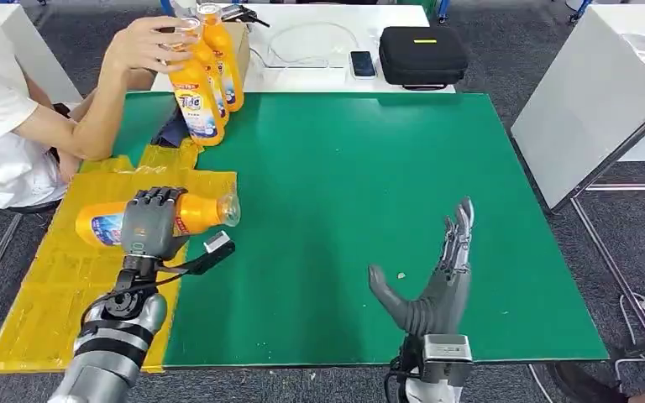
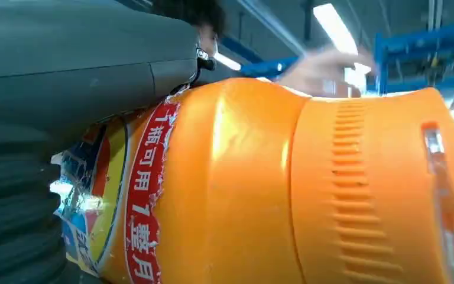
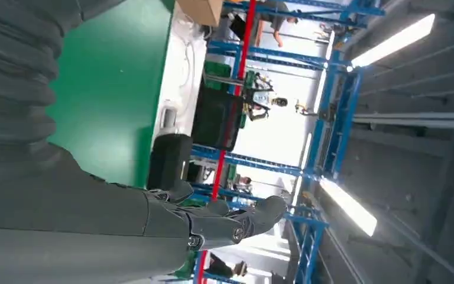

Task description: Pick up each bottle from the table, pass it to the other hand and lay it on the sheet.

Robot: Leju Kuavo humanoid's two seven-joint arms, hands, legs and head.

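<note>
An orange Tide bottle [image 1: 193, 213] lies on its side over the yellow sheet [image 1: 50, 285] at the table's left, clear cap pointing right. My left hand [image 1: 151, 222] grips it from above around the middle; the left wrist view shows the orange bottle [image 2: 307, 189] close up against my thumb. Over the green mat, near the front edge, my right hand [image 1: 437, 281] is open, palm upright, fingers straight, holding nothing; its thumb [image 3: 224, 222] shows in the right wrist view. At the back left a person's hand [image 1: 144, 44] holds the tops of three upright orange bottles [image 1: 206, 80].
The green mat [image 1: 369, 185] covers the table's middle and right. Behind it, a white table carries a black case [image 1: 422, 55], a phone [image 1: 363, 64], a cable and a cardboard box. The person sits at the far left. A white table edge [image 1: 588, 117] stands at the right.
</note>
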